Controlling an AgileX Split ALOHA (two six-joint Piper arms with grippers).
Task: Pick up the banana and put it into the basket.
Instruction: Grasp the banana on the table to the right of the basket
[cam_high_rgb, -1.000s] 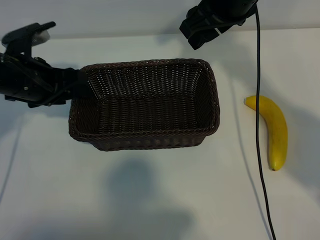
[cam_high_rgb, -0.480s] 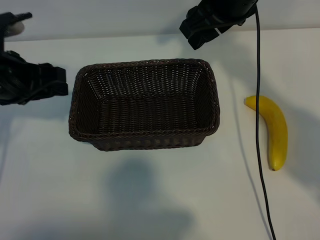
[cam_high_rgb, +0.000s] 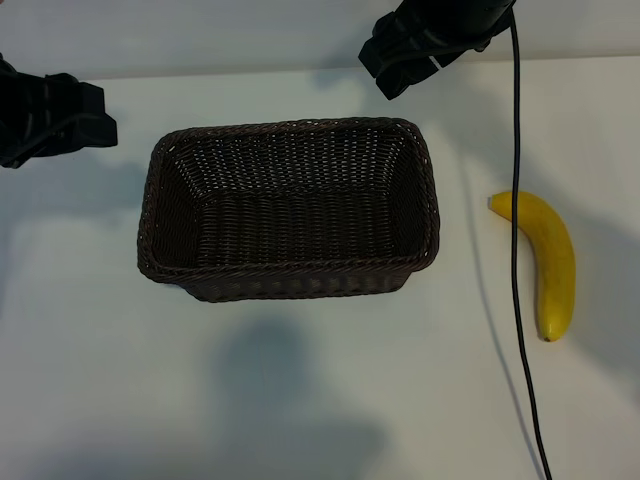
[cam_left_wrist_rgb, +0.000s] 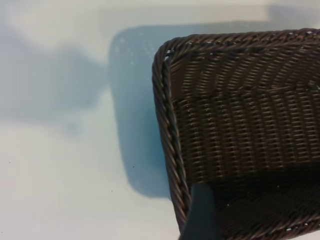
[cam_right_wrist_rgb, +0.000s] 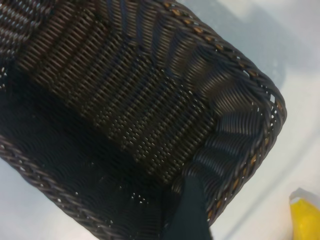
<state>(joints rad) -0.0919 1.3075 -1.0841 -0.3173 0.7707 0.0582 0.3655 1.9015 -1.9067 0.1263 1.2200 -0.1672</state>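
- Exterior view: the banana lies on the table, well right of the empty basket; no pickup has begun. The right gripper hangs above the basket's far right corner, the left gripper off its left end. Both are partly cut off; their spread jaws grasp nothing. Next, the right arm must reach across to the banana.
- Left wrist view: only a basket corner and one fingertip show.
- Right wrist view: basket interior; only the banana's tip shows.
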